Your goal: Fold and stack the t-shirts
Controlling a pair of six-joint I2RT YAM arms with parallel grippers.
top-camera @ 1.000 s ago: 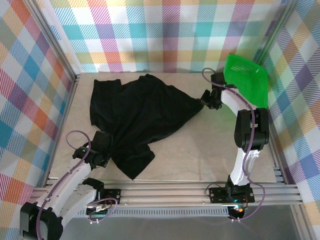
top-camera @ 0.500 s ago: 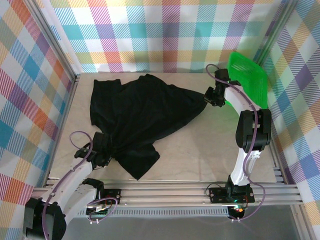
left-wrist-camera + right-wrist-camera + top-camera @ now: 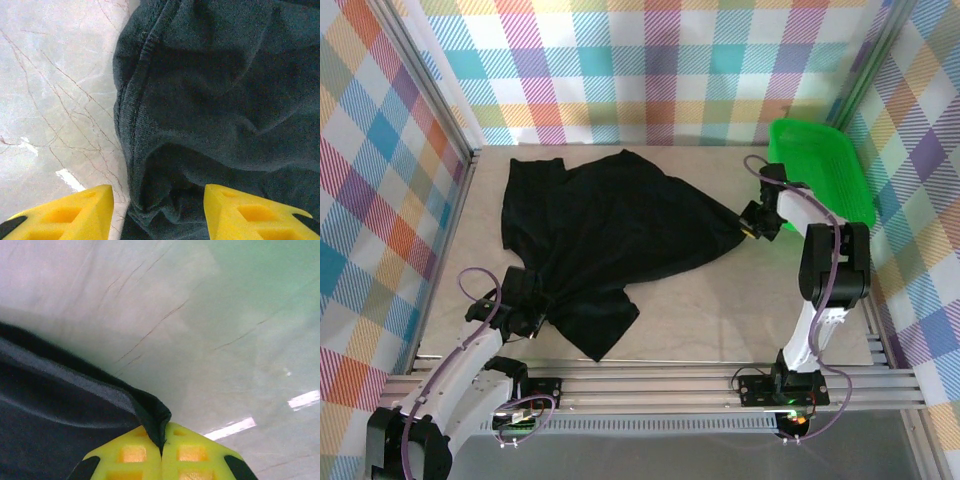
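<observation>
Black t-shirt (image 3: 610, 240) is spread crumpled over the counter (image 3: 720, 310), centre-left. Its right corner is pinched in the right end effector (image 3: 161, 452), clamped tight, beside the green basket (image 3: 825, 170). The left end effector (image 3: 157, 212) is seen parted, with the hem lying loose between its fingers.
</observation>
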